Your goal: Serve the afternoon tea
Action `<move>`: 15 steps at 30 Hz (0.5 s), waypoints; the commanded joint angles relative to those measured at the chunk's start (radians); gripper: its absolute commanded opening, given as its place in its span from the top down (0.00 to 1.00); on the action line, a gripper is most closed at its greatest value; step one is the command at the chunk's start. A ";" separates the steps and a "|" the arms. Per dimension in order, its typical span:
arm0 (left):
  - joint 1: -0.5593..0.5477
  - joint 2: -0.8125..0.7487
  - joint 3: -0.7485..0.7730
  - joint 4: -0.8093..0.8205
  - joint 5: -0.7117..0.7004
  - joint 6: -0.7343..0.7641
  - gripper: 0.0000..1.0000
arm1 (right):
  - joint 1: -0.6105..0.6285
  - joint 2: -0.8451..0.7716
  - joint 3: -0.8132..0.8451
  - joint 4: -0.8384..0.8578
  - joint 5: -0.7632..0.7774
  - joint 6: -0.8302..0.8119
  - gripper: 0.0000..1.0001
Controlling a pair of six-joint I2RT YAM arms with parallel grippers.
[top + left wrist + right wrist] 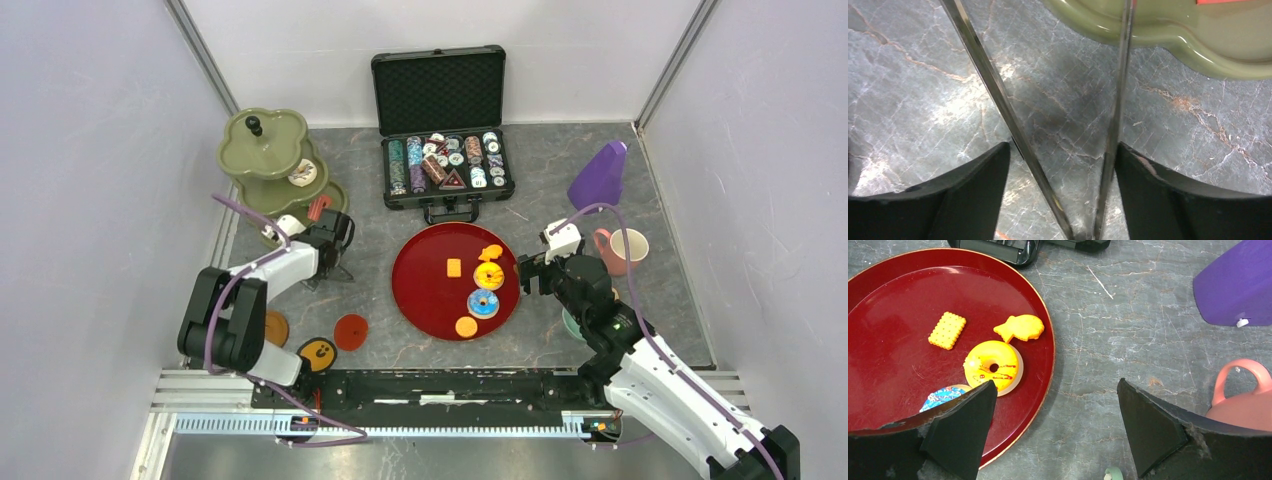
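Observation:
The olive-green three-tier stand (275,165) stands at the back left, with a white donut (302,173) on its middle tier and a red piece (320,207) on its bottom tier. My left gripper (330,245) is beside the bottom tier, open with metal tongs (998,100) between its jaws, low over the table. The stand's rim (1168,40) shows just ahead. On the dark-red tray (420,290) lie a square biscuit (947,330), a fish biscuit (1020,328), a yellow donut (993,366), a blue donut (943,395) and a round biscuit (466,326). My right gripper (1055,390) is open and empty at the tray's right edge.
An open case of poker chips (445,160) stands at the back. A purple object (600,175) and a pink cup (610,250) are at the right. A teal cup (572,322) is mostly hidden under my right arm. Saucers (351,331) lie near the left arm's base.

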 commanded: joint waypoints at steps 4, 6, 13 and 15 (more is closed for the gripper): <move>0.003 -0.216 -0.109 0.025 -0.055 -0.033 0.31 | 0.004 -0.008 0.016 0.042 0.003 0.006 0.02; 0.003 -0.268 -0.117 0.003 -0.043 -0.027 0.33 | 0.004 -0.002 0.015 0.047 -0.004 0.007 0.02; 0.003 -0.486 -0.134 -0.089 -0.018 0.025 0.35 | 0.004 -0.017 0.003 0.045 0.003 0.010 0.02; 0.003 -0.545 -0.138 -0.103 0.000 0.046 0.38 | 0.004 -0.018 0.006 0.050 0.002 0.007 0.02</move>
